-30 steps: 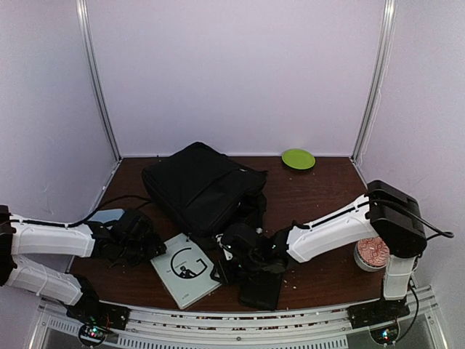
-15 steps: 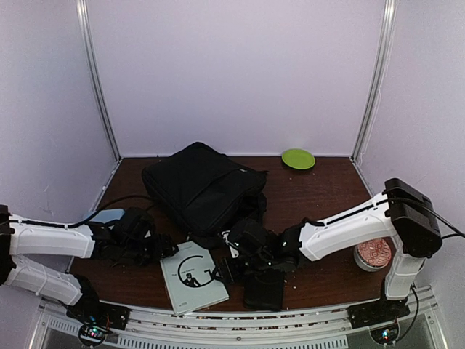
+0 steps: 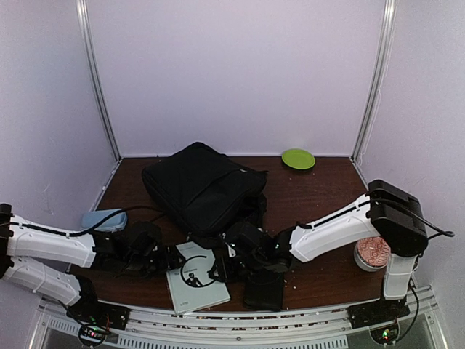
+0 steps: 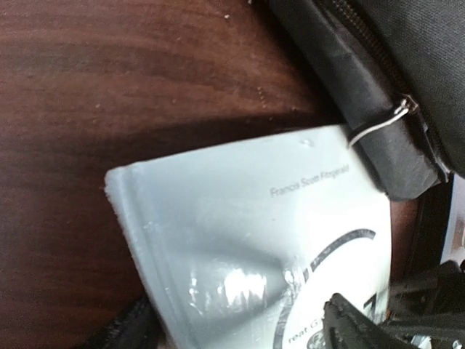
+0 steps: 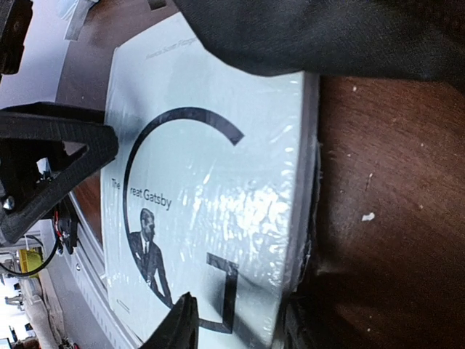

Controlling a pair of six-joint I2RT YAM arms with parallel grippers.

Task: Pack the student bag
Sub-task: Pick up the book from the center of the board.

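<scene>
Right gripper [image 5: 240, 326] astride the book's [image 3: 197, 280] edge, jaws parted — pinching or not, cannot tell. Left gripper [image 3: 173, 259] spread wide at its corner. Bag [image 3: 200, 187] just behind, overlapping the book, looks closed. Step: lifting the book; next needs a firm hold — and the bag opened.

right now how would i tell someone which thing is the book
Find the big black bag in the middle; the book lies just in front of it, near the front edge. Its pale cover with a large black G sets it apart from the flat black case on its right.
</scene>
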